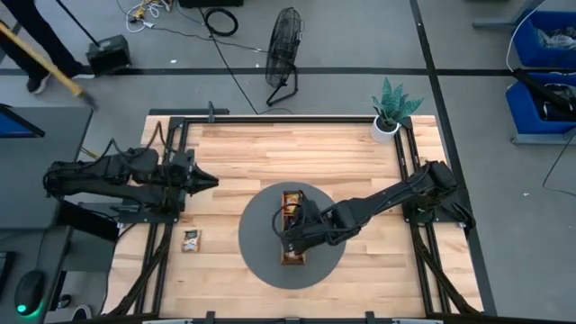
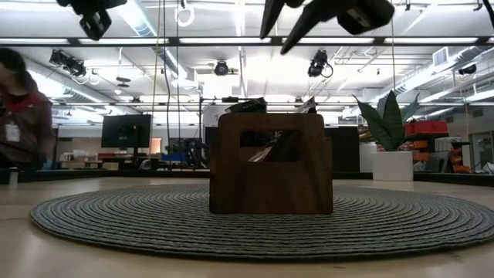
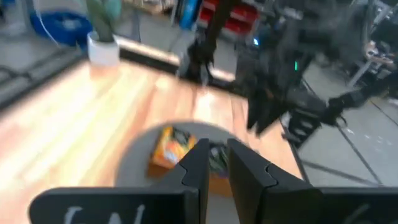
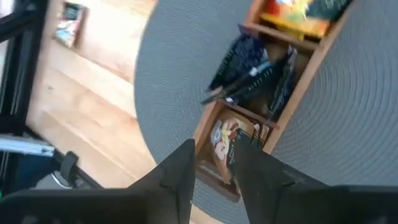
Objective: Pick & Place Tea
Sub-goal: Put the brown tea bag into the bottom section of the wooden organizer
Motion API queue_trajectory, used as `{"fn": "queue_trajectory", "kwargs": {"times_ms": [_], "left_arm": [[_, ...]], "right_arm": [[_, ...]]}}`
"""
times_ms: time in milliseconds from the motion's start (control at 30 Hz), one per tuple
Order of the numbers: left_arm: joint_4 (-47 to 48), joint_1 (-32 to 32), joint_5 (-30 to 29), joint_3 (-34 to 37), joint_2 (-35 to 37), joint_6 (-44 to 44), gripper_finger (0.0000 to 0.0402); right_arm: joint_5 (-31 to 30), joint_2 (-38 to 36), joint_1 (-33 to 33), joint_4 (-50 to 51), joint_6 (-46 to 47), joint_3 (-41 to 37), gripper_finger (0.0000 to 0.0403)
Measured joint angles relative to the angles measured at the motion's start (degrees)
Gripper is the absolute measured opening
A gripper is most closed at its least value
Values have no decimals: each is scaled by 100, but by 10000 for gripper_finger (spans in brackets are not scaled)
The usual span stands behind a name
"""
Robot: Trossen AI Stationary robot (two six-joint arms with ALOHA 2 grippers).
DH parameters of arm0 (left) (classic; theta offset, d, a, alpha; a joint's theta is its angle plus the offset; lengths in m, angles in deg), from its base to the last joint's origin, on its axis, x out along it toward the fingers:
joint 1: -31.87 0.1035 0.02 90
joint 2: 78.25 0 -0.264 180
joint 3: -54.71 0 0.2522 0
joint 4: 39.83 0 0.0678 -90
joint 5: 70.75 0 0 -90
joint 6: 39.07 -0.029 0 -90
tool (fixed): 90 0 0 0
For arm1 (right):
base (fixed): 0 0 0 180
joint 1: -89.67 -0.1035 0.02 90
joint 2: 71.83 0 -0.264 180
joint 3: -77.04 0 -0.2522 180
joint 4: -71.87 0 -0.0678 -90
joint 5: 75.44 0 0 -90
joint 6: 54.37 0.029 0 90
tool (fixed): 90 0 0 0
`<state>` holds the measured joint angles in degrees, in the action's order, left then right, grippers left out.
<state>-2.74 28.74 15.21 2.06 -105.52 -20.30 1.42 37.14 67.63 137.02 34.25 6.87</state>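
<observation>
- The right gripper's (image 4: 214, 177) two dark fingers (image 4: 177, 174) fill the near edge of its wrist view, parted with a gap between them and holding nothing; a pale tan sachet (image 4: 229, 142) shows through that gap, lying in the tray's end compartment.
- The right arm reaches from the table's right side, bent inward, its gripper (image 1: 290, 225) hanging over the wooden tray (image 1: 294, 256), which sits on the round grey mat (image 1: 261, 256).
- The left arm is drawn back at the table's left edge, pointing toward the middle; the left gripper (image 1: 209, 182) hovers clear of the mat. In its own wrist view the fingers (image 3: 199, 165) stand close together with a narrow slit and nothing between them.
- The tray (image 4: 323, 53) is long and divided: dark blue-teal sachets (image 4: 245, 65) stand tilted in the middle compartment, orange sachets (image 4: 292, 15) fill the next, and tan ones the end.
- One more sachet (image 1: 191, 238) lies alone on the bare wood, well apart from the mat, on the left arm's side.
- Seen level across the table, the tray's end wall (image 2: 270, 166) has a handle slot, with sachet edges poking above.
- No print on any sachet can be read.
- A potted plant (image 1: 389, 115) stands at the far right corner.
</observation>
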Motion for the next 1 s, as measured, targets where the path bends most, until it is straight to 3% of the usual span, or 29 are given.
{"fn": "queue_trajectory", "kwargs": {"times_ms": [233, 567, 833, 1000], "left_arm": [[1016, -2, 889, 0, -11, 755, 60], [1645, -665, 1047, 0, -269, 963, 60], [2066, -1792, 166, -2, -1136, 1422, 58], [2239, -2632, -406, -2, -1776, 2023, 34]], "right_arm": [[-247, -251, 7, 172, -780, 0, 119], [-262, -477, 23, 567, -2309, 2, 119], [-404, -916, 79, 622, -3368, 2, 119], [-678, -1267, 126, 653, -3893, 2, 119]]}}
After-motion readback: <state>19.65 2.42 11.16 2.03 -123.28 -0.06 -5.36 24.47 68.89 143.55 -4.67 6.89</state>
